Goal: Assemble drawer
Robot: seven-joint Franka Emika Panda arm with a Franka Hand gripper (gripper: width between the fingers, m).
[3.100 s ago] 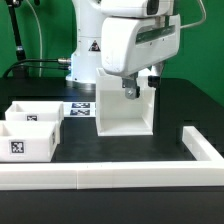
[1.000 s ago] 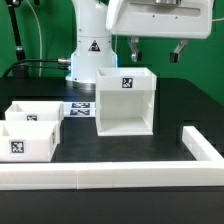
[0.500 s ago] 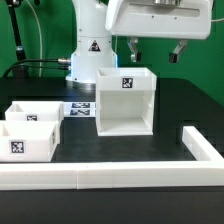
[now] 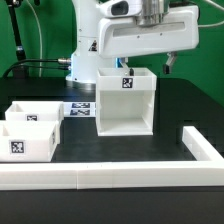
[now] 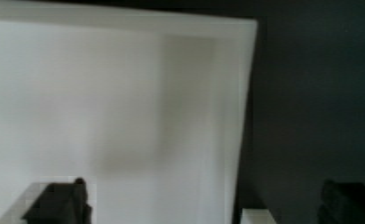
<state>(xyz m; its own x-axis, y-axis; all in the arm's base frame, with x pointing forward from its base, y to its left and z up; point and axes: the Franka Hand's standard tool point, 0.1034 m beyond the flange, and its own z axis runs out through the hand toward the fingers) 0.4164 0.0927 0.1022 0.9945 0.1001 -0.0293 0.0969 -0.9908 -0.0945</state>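
Observation:
The white drawer casing stands upright on the black table with a square tag on its front. Two small white trays with tags sit one behind the other at the exterior view's left. My gripper hangs open and empty just above the casing's top rim, its dark fingertips spread wide. In the wrist view the casing fills most of the picture, blurred, with my gripper open over it and one finger at each side.
A long low white rail runs along the table's front and turns back at the exterior view's right. The marker board lies flat between the trays and the casing. The robot base stands behind.
The gripper rose, open, well above the casing. Since half a second ago it has come down and to the exterior view's left, close over the casing's rim.

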